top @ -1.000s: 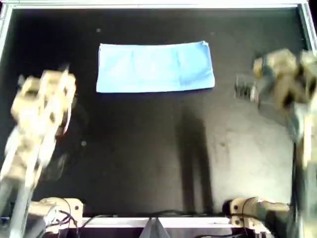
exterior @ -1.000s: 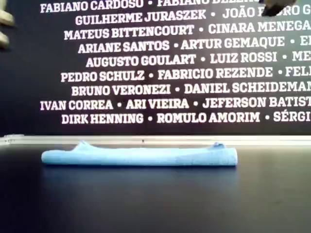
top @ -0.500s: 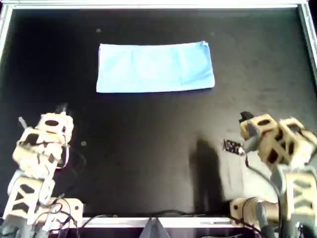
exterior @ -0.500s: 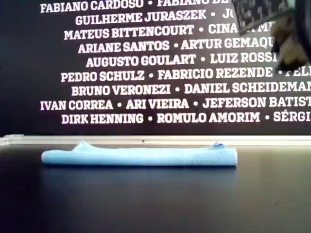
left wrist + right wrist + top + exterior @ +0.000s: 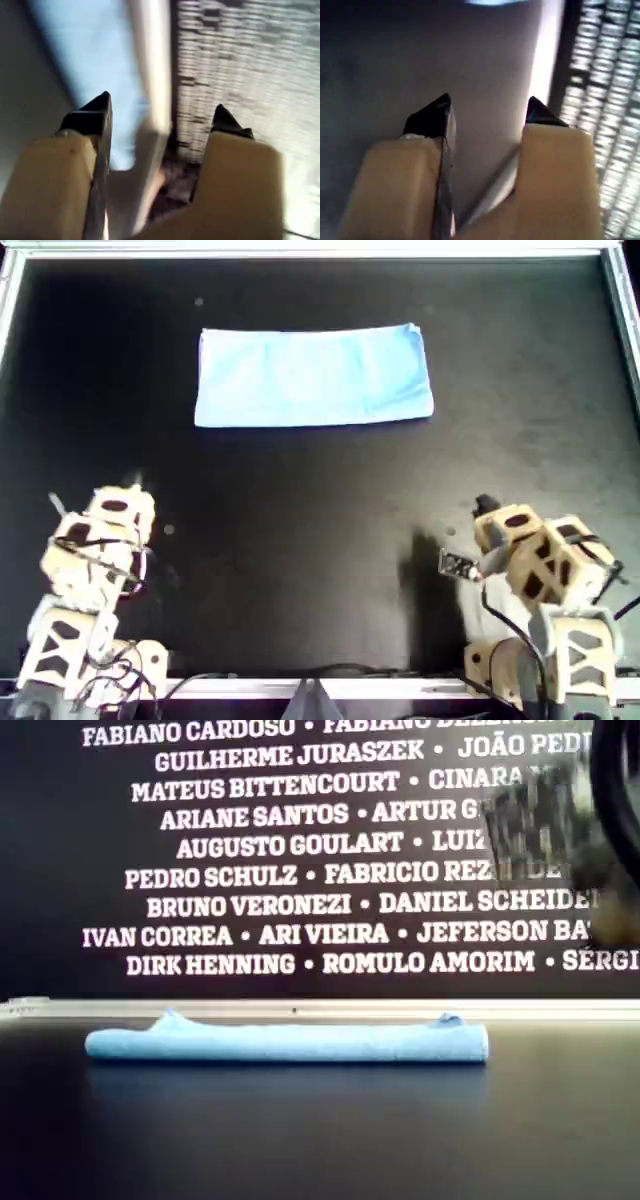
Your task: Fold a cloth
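Observation:
The cloth [image 5: 313, 376] is light blue and lies folded into a flat rectangle on the black table, toward the overhead view's top. In the exterior view the cloth [image 5: 290, 1042] is a low strip with nothing touching it. In the left wrist view my left gripper [image 5: 162, 112] is open and empty, with the cloth [image 5: 95, 75] blurred far beyond it. My right gripper [image 5: 490, 107] is also open and empty, and only a sliver of the cloth [image 5: 495, 2] shows. Both grippers are well away from the cloth.
One tan arm [image 5: 95, 550] sits at the overhead view's lower left and another arm [image 5: 535, 560] at its lower right. A metal rail [image 5: 320, 252] edges the table. A black wall with white names [image 5: 300, 850] stands behind, and a blurred arm [image 5: 560, 830] crosses the exterior view's upper right.
Both arms have drawn back toward the overhead view's bottom edge and folded low near their bases. The cloth has not moved.

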Available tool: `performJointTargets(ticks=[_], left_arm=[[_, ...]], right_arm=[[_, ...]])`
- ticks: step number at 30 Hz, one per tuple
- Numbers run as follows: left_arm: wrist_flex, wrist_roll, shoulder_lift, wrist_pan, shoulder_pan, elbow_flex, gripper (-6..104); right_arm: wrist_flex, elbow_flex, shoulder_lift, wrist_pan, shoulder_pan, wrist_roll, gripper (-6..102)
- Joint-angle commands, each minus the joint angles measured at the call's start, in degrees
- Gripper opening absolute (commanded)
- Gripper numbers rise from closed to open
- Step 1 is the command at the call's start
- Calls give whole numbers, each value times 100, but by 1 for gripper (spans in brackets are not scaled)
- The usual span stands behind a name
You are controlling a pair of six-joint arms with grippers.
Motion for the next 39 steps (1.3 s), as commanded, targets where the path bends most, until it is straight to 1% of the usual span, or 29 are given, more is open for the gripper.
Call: performJointTargets(ticks=[1, 5, 9, 12, 19, 21, 23, 25, 28, 30, 33, 36, 39], left_arm=[[9, 35, 70, 44, 26, -62, 70], [9, 35, -519, 53, 26, -193, 70], [-53, 35, -1687, 53, 18, -343, 70], [-105, 35, -2549, 53, 18, -756, 70], [-176, -35, -4412, 62, 18, -2241, 71], [-439, -44, -4913, 62, 18, -2602, 72], [-905, 18, -5440, 62, 0, -2865, 72], [-1424, 26, -6012, 62, -176, -3094, 72], [-2021, 26, -6899, 53, -519, -3428, 72], [-2276, 26, -7409, 44, -668, -3735, 71], [-2435, 26, -8104, 44, -703, -4351, 71], [-2443, 26, -8780, 44, -703, -5071, 71], [-2443, 26, -9396, 35, -642, -5722, 71]], right_arm=[[-378, -9, 123, 26, -44, 62, 59], [-949, -18, -483, 26, -35, 88, 59], [-1318, -422, -2092, 9, 26, 88, 60], [-1819, -1011, -3410, -70, 70, 97, 60], [-3032, -2962, -6381, -88, 88, 105, 61], [-3138, -3428, -6970, -88, 114, 105, 64], [-3146, -3894, -7436, -88, 272, 105, 69], [-3146, -4351, -7813, -88, 519, 97, 73], [-3146, -5001, -8376, -79, 1002, 97, 74], [-3146, -5440, -8859, -79, 1195, 97, 74], [-3146, -6108, -9642, -79, 1283, 97, 75], [-3146, -6750, -10371, 0, 1248, 88, 75], [-3146, -7418, -11004, 0, 1204, 88, 75]])
